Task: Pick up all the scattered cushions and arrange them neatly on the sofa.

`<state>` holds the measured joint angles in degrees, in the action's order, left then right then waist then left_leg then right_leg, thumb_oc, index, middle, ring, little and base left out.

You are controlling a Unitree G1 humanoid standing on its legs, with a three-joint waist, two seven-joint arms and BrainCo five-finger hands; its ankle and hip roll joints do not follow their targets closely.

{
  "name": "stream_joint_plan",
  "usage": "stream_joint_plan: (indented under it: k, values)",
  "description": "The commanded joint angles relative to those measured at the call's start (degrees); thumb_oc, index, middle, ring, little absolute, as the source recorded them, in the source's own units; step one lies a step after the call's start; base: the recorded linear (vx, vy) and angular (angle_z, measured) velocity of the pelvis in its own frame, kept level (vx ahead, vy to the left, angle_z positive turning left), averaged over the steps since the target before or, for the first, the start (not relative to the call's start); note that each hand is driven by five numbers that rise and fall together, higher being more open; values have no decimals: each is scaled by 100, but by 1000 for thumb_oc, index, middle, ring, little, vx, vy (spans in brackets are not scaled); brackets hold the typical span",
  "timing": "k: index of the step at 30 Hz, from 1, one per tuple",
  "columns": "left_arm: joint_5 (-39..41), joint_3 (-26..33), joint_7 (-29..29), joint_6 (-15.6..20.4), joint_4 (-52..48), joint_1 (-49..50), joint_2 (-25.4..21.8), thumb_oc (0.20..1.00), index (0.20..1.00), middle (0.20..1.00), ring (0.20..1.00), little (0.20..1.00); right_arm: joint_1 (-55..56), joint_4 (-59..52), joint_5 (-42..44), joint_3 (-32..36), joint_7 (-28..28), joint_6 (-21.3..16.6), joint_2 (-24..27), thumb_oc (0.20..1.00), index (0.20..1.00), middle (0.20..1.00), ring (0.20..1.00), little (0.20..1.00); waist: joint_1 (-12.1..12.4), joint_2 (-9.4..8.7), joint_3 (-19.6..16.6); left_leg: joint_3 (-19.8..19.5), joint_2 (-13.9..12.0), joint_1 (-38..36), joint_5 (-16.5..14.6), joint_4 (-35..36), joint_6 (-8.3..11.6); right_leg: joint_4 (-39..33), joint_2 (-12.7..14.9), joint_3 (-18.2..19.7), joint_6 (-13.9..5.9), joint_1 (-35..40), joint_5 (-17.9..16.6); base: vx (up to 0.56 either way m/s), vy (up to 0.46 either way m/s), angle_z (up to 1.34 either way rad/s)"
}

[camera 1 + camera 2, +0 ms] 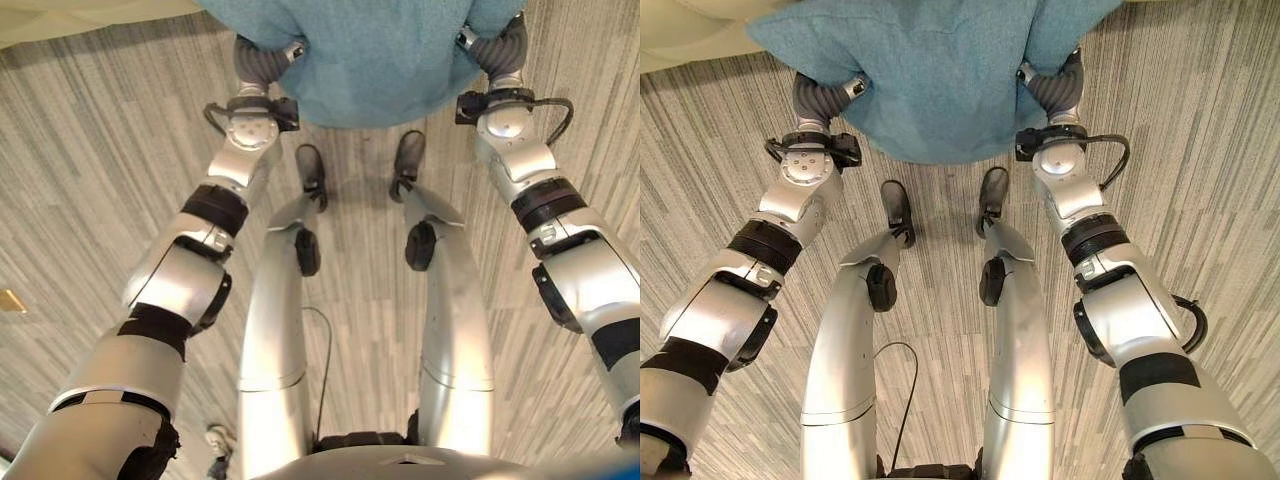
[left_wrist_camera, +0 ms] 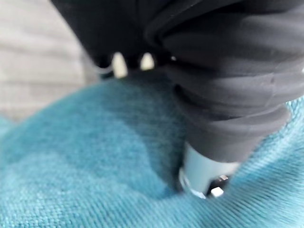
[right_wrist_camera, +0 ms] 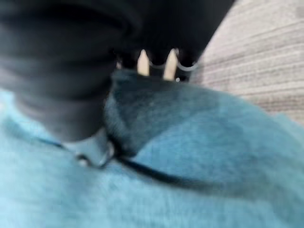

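A teal cushion (image 1: 940, 70) is held off the striped grey floor (image 1: 1200, 150), clamped between both hands out in front of the robot. The left hand (image 1: 820, 100) presses into its left edge and the right hand (image 1: 1055, 90) into its right edge, each dark ribbed cover sunk against the fabric. The fingers are buried in or behind the cushion, so I cannot tell how they sit. A pale sofa edge (image 1: 690, 40) shows beyond the cushion
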<state>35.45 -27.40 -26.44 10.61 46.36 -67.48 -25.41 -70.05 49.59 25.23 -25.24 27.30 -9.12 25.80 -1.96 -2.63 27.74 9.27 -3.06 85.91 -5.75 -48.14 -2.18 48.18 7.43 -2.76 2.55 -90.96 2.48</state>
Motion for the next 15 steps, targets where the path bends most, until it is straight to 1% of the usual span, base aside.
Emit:
stream_joint_plan:
  k: [1, 6, 7, 8, 9, 10, 14, 15]
  values:
    - [-49, 175, 22, 588, -424, 45, 439, 200, 200, 200, 200, 200, -25, -376, -160, -516, -175, -488, -932, 200, 200, 200, 200, 200, -68, 312, -704, -848, 232, 405, 36, 69, 386, 312, -103, 143, -763, 100, 352, 0, 0, 0]
    - [-101, 308, 40, 619, -624, 239, 459, 200, 200, 200, 200, 200, 177, -616, -259, -296, -113, -519, -883, 200, 200, 200, 200, 200, -78, 310, -919, -807, 206, 405, 60, 200, 393, 231, -136, 109, -761, 100, 354, -1, 1, -1]
    - [-147, 358, 65, 643, -772, 372, 484, 200, 200, 200, 200, 200, 283, -760, -320, -206, -105, -558, -871, 200, 200, 200, 200, 200, -79, 328, -1068, -778, 203, 401, 79, 294, 388, 169, -144, 69, -758, 104, 356, -15, 12, -3]
    - [-153, 358, 61, 640, -783, 390, 487, 200, 200, 200, 200, 200, 302, -771, -324, -205, -102, -554, -872, 200, 200, 200, 200, 200, -78, 330, -1084, -779, 204, 401, 83, 303, 388, 161, -143, 67, -757, 104, 353, -35, 28, -2]
    - [-241, 454, 59, 689, -1045, 639, 555, 200, 200, 200, 200, 200, 490, -973, -444, -131, -84, -587, -883, 200, 200, 200, 200, 200, -67, 356, -1249, -776, 185, 320, 106, 488, 392, 6, -141, 14, -752, 196, 374, 0, 0, 0]
    - [-251, 456, 52, 684, -1064, 666, 559, 200, 200, 200, 200, 200, 514, -988, -452, -132, -80, -582, -885, 200, 200, 200, 200, 200, -68, 359, -1253, -778, 186, 298, 112, 506, 392, -12, -141, 10, -751, 219, 368, -44, 14, -1]
    - [-621, 629, 50, 720, -1729, 1238, 666, 200, 200, 200, 200, 200, 1001, -1573, -752, 97, -91, -629, -840, 200, 200, 200, 200, 200, -71, 377, -1345, -791, 178, -345, 174, 1030, 420, -369, -137, -74, -751, 824, 389, -55, 6, 0]
    - [-764, 743, 87, 720, -2046, 1576, 726, 200, 200, 200, 200, 200, 1327, -1904, -884, 268, -92, -664, -811, 200, 200, 200, 200, 200, -82, 389, -1361, -819, 156, -726, 222, 1324, 461, -599, -113, -115, -759, 1188, 388, -63, -5, 6]
